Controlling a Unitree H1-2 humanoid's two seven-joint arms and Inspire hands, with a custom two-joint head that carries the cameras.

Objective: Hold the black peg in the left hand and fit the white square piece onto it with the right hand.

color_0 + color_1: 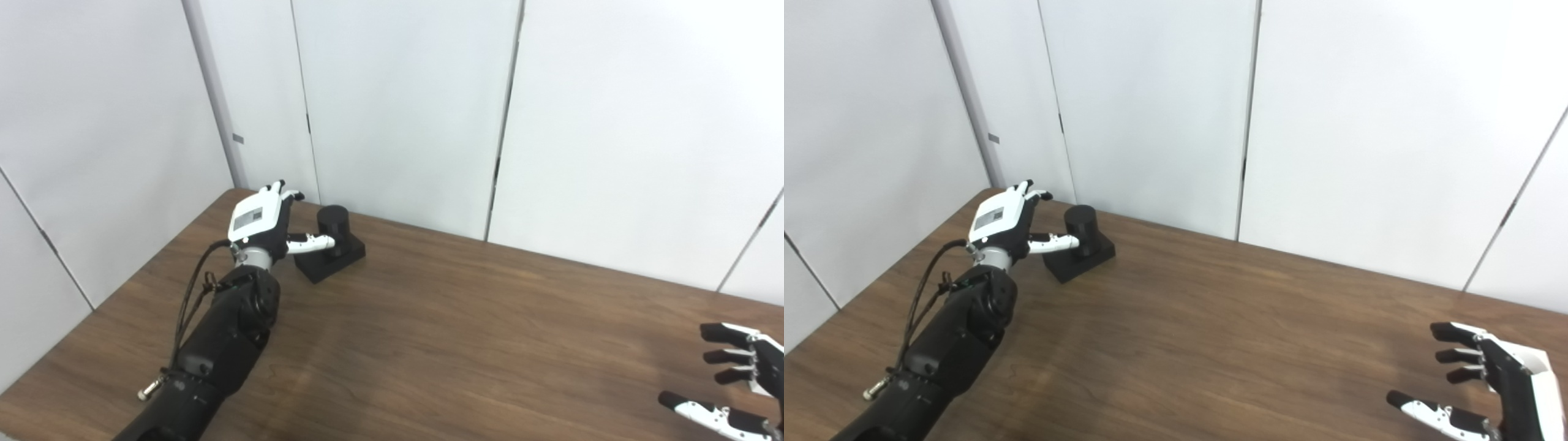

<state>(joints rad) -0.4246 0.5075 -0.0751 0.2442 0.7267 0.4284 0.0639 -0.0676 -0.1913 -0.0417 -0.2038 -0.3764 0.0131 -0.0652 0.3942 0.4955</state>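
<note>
- Your left robot hand (260,222) is spread and holds nothing; its thumb touches the upright black peg (332,222), which stands on its base just to that hand's right, at the bench's (465,331) far corner.
- Your right robot hand (1494,383) is splayed and empty, well apart from the peg.
- The white square piece shows in part behind your right hand.

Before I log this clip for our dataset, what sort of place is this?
Probably a lab or test cell, not a home: a bare wood-grain table boxed in by plain white partition panels, with only a black cylindrical peg on a square base beside the open left hand and a white piece partly hidden behind the right.
</note>
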